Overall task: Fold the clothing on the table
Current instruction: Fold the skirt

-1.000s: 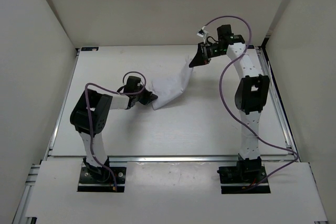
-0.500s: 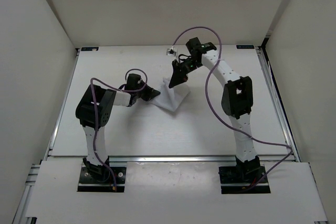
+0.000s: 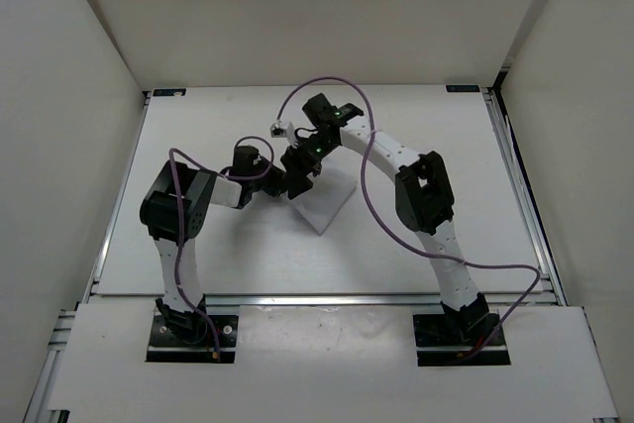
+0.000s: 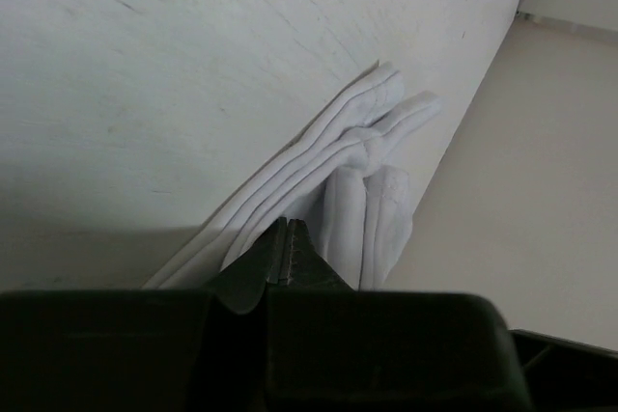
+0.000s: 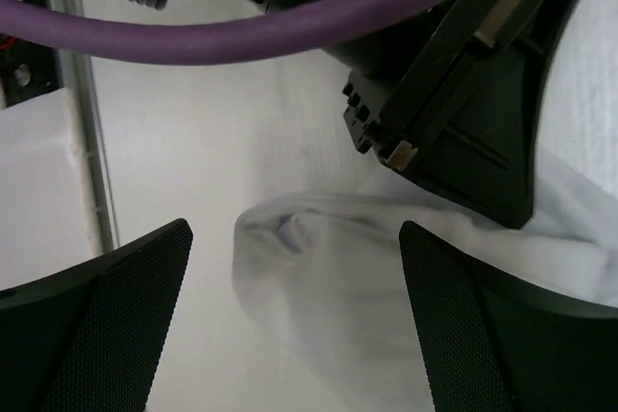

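White matte table [image 3: 198, 245], aluminium-railed, enclosed by pale walls [image 3: 327, 17]. Bunched white clothing [image 3: 332, 200] is laid mid-table, its edge clamped by the left gripper [image 4: 288, 238]. The right gripper [image 5: 294, 229] is spread apart above it.

Left arm [image 3: 176, 269] and right arm [image 3: 448, 264]: white links, chunky black joints [image 3: 426, 190], and a purple cable [image 5: 241, 31] looping along each.

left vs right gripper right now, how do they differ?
Left gripper has its jaws shut, pinching the clothing; right gripper stands wide open, holding nothing. Left comes in low from the side; right slants in higher, over the fabric. Both tips meet at the clothing's left edge.
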Controlling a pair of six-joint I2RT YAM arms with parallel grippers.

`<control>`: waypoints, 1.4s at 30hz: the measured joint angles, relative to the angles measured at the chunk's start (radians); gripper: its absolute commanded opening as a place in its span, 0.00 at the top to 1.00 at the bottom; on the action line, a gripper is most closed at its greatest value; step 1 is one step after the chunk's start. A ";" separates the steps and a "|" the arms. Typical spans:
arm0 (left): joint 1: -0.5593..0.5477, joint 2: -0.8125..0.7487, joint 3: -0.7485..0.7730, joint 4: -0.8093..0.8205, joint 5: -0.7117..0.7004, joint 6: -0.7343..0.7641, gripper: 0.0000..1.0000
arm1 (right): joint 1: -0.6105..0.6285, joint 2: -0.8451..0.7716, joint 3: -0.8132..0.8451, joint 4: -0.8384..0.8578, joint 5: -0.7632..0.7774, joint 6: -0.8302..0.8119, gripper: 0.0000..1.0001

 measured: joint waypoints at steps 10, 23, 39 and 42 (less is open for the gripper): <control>0.154 -0.150 -0.061 -0.085 -0.026 0.060 0.94 | -0.020 0.006 0.122 0.083 0.239 0.107 0.04; 0.122 -0.219 0.094 -0.110 0.244 0.032 0.61 | -0.304 -0.034 -0.032 0.016 0.171 0.027 0.52; 0.044 -0.220 0.179 -0.444 0.295 0.237 0.58 | -0.476 -0.034 -0.049 -0.023 -0.035 -0.023 0.52; 0.070 -0.220 0.253 -0.515 0.274 0.294 0.53 | -0.499 -0.034 -0.049 -0.029 -0.045 -0.030 0.52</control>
